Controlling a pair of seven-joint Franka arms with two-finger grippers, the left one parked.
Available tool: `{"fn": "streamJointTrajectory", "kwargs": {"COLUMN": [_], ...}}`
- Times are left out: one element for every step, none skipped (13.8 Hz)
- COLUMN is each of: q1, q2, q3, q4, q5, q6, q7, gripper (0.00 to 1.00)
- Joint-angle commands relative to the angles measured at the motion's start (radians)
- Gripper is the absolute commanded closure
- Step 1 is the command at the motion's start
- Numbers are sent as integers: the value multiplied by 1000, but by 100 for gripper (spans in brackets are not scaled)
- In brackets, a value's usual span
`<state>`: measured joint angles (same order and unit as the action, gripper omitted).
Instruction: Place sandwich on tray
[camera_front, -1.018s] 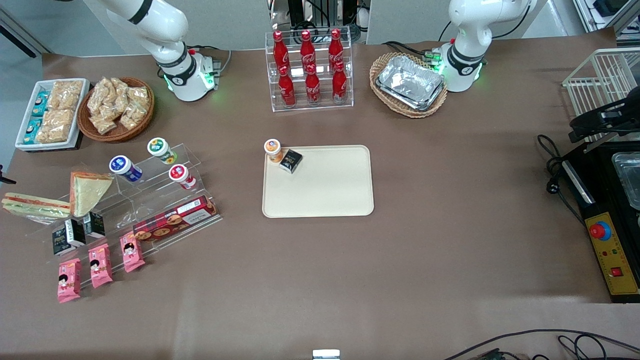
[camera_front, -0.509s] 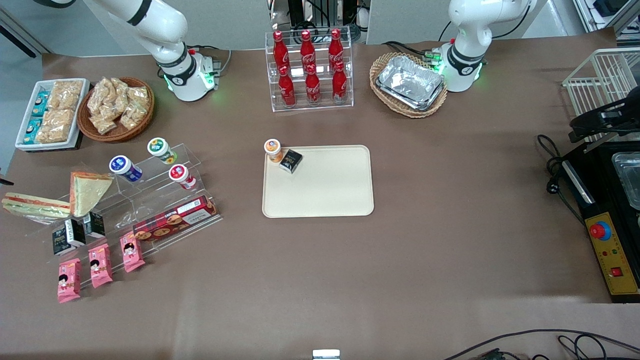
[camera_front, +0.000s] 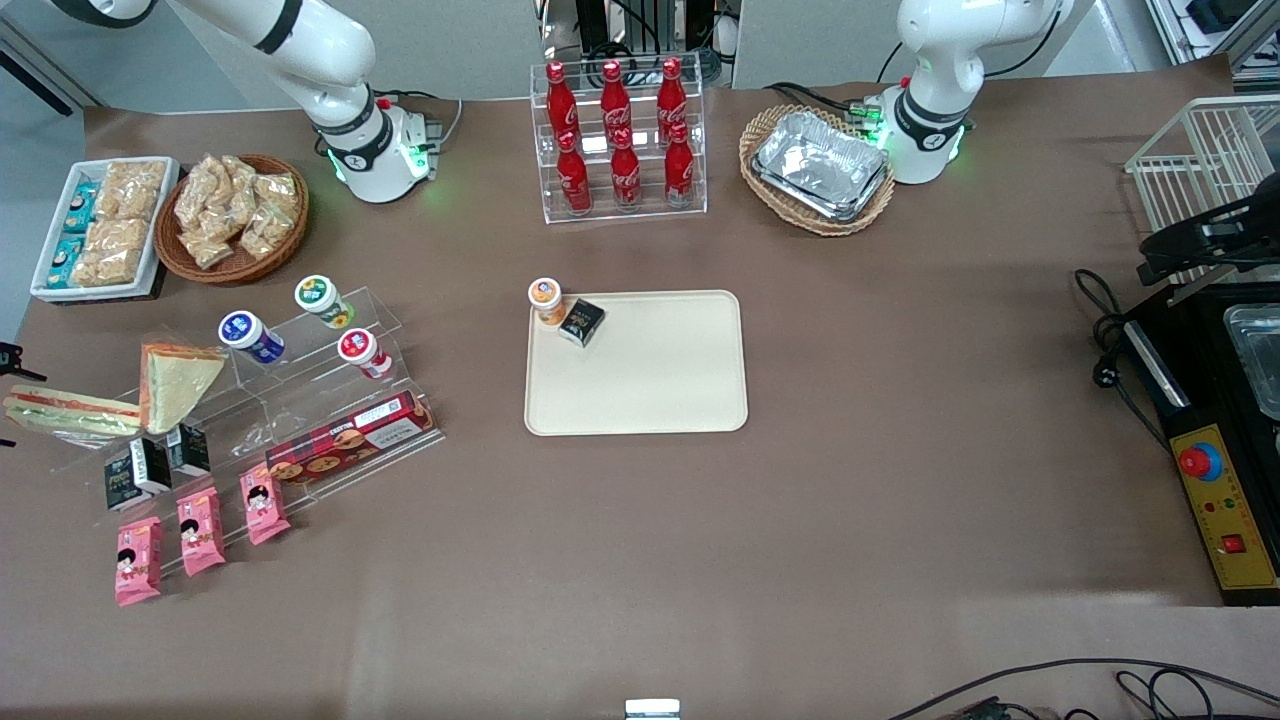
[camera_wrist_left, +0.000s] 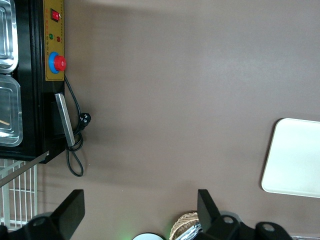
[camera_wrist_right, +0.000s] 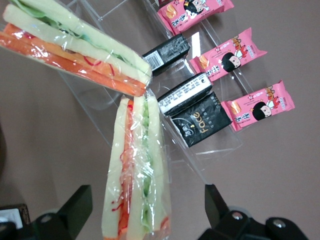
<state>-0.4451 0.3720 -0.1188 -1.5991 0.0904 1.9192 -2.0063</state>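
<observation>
The sandwich (camera_front: 70, 412) (camera_wrist_right: 136, 170), a clear-wrapped wedge with red-orange and green stripes, lies at the working arm's end of the table, beside a clear acrylic rack (camera_front: 300, 400). My gripper (camera_wrist_right: 145, 215) hovers over it, open, with one dark finger (camera_wrist_right: 75, 207) on each side of the wedge and a gap to the wrap. In the front view only a dark sliver of the gripper shows at the frame's edge by the sandwich's end. The cream tray (camera_front: 650, 385) (camera_wrist_left: 300, 160) sits mid-table, well away from the sandwich.
A similar wedge (camera_front: 178, 383) (camera_wrist_right: 75, 47) leans beside the sandwich. Black boxes (camera_wrist_right: 200, 120) and pink packets (camera_wrist_right: 257, 107) sit on the rack close by. An orange-capped bottle (camera_front: 545, 298) and a black box (camera_front: 581, 321) occupy one tray corner. A cola rack (camera_front: 618, 140) and baskets stand farther back.
The dark part of my gripper has come slightly farther into the front view near the sandwich's end. The sandwich and everything else have stayed put.
</observation>
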Motion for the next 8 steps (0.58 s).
{"fn": "streamJointTrajectory", "kwargs": {"q1": [-26, -27, -27, -27, -27, -29, -29, -33], "q2": [7, 8, 7, 7, 7, 8, 10, 10], "q3": [8, 8, 8, 8, 8, 8, 8, 8], "q4": [-22, -25, -41, -53, -59, -61, -64, -65], "q5": [11, 23, 31, 32, 32, 32, 34, 34], "q6": [29, 38, 49, 61, 70, 73, 75, 75], "q7": [-17, -17, -19, -19, -19, -19, -19, -19], "gripper": [0, 0, 0, 0, 0, 0, 0, 0]}}
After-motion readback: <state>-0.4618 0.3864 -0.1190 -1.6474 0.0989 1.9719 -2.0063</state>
